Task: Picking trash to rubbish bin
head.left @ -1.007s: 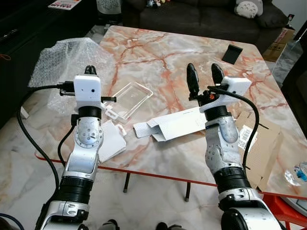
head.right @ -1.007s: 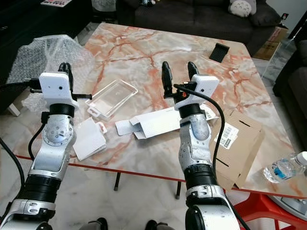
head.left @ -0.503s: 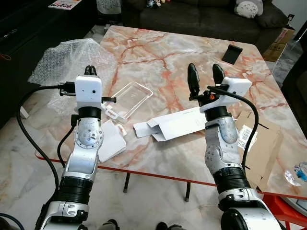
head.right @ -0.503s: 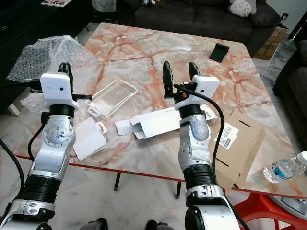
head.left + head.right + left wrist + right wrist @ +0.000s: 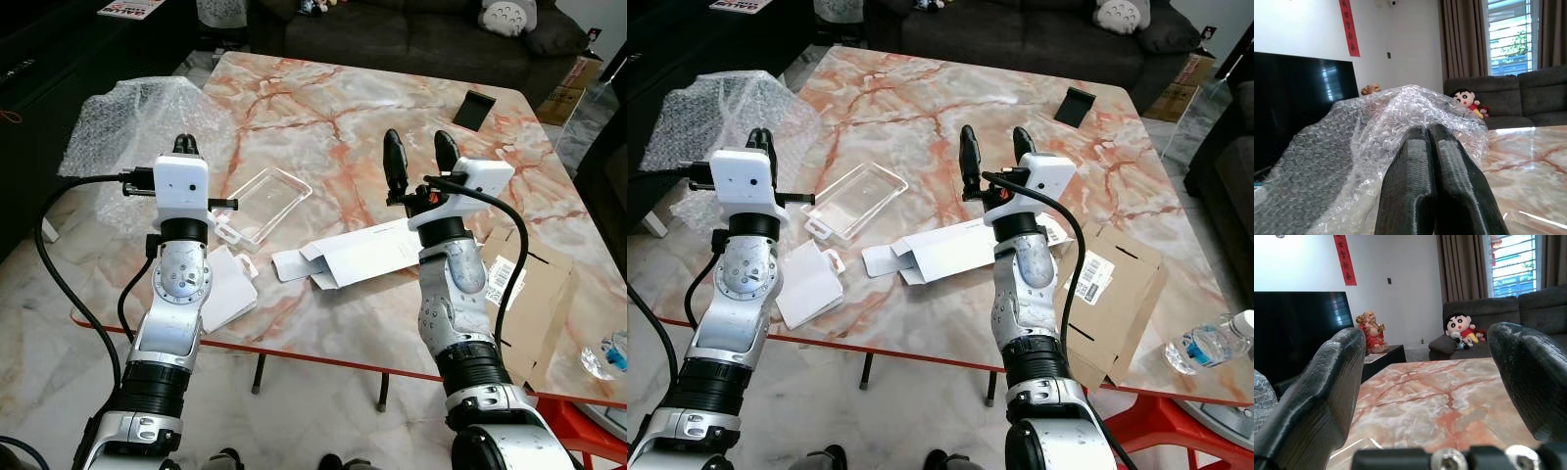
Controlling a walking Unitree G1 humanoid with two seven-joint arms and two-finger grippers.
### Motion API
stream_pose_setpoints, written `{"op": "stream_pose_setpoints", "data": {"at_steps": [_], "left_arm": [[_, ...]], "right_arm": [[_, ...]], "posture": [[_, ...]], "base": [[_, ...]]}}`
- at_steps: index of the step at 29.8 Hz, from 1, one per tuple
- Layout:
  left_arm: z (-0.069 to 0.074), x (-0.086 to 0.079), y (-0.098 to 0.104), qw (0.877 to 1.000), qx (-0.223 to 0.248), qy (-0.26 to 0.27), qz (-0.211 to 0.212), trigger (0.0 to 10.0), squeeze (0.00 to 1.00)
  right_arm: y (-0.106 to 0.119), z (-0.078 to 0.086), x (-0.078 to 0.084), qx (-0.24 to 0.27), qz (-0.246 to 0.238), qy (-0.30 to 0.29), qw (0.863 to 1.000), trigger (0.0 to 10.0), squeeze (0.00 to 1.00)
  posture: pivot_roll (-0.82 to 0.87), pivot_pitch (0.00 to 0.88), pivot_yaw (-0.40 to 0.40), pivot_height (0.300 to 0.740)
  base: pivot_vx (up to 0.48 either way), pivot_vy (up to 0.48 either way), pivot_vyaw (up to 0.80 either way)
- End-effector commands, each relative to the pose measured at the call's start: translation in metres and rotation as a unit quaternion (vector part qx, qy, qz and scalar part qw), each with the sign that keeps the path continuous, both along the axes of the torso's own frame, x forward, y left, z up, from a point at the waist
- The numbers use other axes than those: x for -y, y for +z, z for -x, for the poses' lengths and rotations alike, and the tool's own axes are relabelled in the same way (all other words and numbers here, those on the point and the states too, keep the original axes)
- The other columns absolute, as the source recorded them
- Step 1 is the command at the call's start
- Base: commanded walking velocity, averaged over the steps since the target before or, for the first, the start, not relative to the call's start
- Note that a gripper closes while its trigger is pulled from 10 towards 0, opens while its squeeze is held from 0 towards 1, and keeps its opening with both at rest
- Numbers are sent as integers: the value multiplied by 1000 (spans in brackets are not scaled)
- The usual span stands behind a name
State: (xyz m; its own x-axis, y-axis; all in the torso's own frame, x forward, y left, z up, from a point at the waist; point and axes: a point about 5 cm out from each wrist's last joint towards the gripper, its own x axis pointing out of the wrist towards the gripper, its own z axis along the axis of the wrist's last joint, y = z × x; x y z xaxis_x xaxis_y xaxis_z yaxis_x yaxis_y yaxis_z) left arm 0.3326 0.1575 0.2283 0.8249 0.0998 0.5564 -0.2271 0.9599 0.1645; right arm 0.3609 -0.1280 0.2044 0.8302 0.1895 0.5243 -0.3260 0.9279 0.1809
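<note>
Two grippers over marble table (image 5: 323,108), left gripper (image 5: 1437,186) closed (empty), right gripper (image 5: 418,157) wide, clear tray (image 5: 263,204) empty.

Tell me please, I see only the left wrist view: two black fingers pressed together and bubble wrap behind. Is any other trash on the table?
Observer: Yes. A clear plastic tray lies beside the left gripper.
Operator: Anything near the right arm?
Observer: A flattened white carton lies beside it.
Operator: Is the right gripper open?
Observer: Yes, the right gripper is open, holding nothing, raised above the marble table.
</note>
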Motion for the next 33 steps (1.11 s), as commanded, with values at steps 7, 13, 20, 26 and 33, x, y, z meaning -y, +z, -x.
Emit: {"op": "stream_pose_setpoints", "data": {"at_steps": [7,13,20,26,33], "left_arm": [[1,4,0,1000,5,-4,0,10000,0],[0,4,1,1000,6,-2,0,10000,0],[0,4,2,1000,8,-1,-1,10000,0],[0,4,4,1000,11,-1,-2,10000,0],[0,4,8,1000,16,0,-3,10000,0]], "right_arm": [[-3,1,4,-7,-1,-3,1000,10000,0],[-3,0,4,-9,-1,-3,1000,10000,0],[-4,0,5,-10,-1,-4,1000,10000,0],[-3,0,6,-10,-1,-5,1000,10000,0],[-3,0,6,-10,0,-5,1000,10000,0]], "posture": [[46,145,-104,740],[46,145,-105,740],[45,146,-107,740],[45,147,-107,740],[44,148,-108,740]], "base": [[-295,0,0],[-302,0,0],[-297,0,0],[-296,0,0],[-296,0,0]]}}
